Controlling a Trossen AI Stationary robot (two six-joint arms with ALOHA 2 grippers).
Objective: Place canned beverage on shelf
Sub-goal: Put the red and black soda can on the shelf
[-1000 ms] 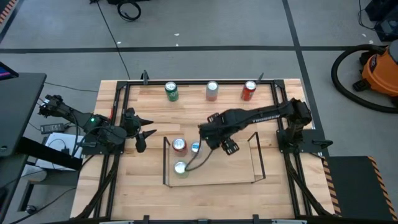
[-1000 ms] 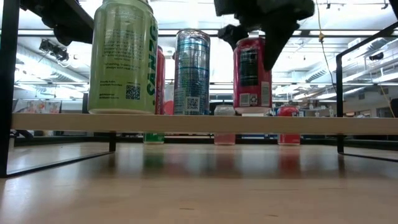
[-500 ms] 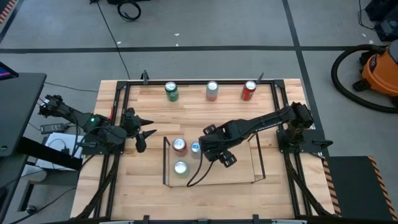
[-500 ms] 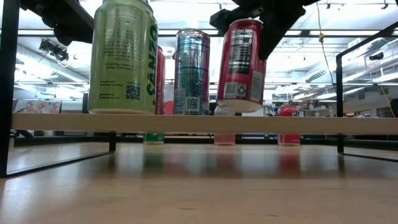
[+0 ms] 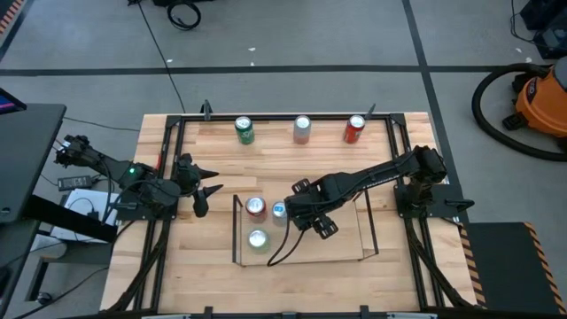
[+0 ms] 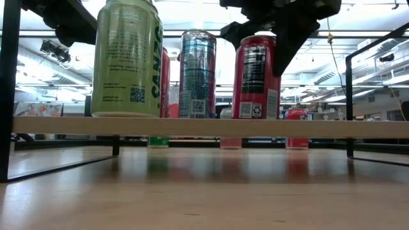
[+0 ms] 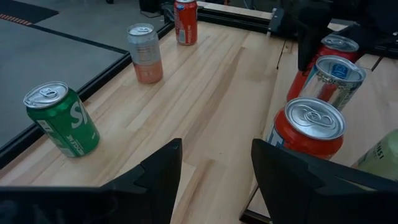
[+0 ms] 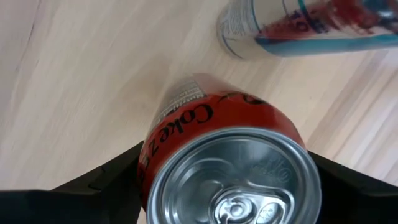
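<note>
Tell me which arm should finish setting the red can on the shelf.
Right. The right gripper already grips the red can, upright on the shelf. The left gripper waits open outside it.

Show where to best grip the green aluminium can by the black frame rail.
Grip its round side wall, midway up, coming level from the table's middle: the green aluminium can stands upright, free on both sides, with the black frame rail close behind.
</note>
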